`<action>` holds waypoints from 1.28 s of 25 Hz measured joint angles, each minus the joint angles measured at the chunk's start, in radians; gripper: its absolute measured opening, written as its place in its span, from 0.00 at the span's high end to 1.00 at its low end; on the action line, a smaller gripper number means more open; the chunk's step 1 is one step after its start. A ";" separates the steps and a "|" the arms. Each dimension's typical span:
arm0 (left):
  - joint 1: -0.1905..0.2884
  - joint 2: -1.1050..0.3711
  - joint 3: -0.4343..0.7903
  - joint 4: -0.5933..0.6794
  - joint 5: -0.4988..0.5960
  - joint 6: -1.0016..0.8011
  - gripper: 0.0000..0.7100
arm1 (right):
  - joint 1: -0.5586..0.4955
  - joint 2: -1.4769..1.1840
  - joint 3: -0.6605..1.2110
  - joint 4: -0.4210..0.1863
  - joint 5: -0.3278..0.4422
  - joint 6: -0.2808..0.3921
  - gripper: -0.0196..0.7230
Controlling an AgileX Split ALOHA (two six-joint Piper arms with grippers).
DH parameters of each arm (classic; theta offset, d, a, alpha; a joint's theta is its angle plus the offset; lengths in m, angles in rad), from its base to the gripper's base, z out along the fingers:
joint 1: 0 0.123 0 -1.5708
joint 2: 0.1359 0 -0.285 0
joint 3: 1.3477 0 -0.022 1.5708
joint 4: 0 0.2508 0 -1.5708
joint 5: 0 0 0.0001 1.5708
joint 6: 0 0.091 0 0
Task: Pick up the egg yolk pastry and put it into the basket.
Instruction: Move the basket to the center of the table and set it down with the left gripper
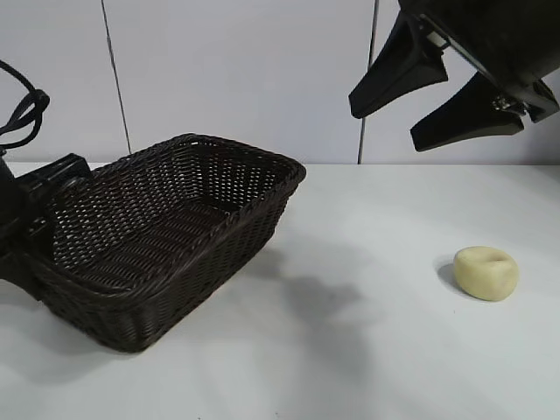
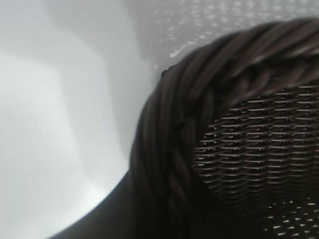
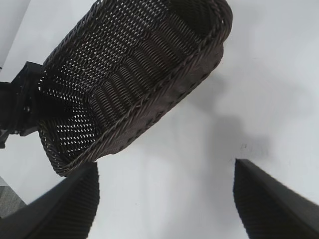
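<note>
The egg yolk pastry (image 1: 486,273), a small pale yellow lump with a dent on top, lies on the white table at the right. The dark brown wicker basket (image 1: 201,262) stands at the left. It also shows in the right wrist view (image 3: 164,94) and fills the right half of the left wrist view (image 2: 169,149). My right gripper (image 1: 385,127) hangs open and empty high above the table, up and to the left of the pastry. In its own view (image 3: 165,167) only bare table lies between its fingers. My left gripper (image 1: 52,188) sits against the basket's left end.
The white table (image 1: 367,350) stretches between the basket and the pastry. A pale wall with vertical seams (image 1: 262,79) stands behind. Black cables (image 1: 22,114) loop above the left arm.
</note>
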 joint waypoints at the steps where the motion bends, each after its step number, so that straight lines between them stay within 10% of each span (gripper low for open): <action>1: 0.018 -0.002 -0.007 -0.014 0.016 0.043 0.86 | 0.000 0.000 0.000 -0.002 0.000 0.000 0.25; 12: 0.072 0.000 -0.151 -0.142 0.148 0.581 0.86 | 0.000 0.000 0.000 -0.010 0.007 0.000 0.25; 32: 0.069 0.244 -0.432 -0.158 0.332 1.006 0.86 | 0.000 0.000 0.000 -0.014 0.016 0.003 0.25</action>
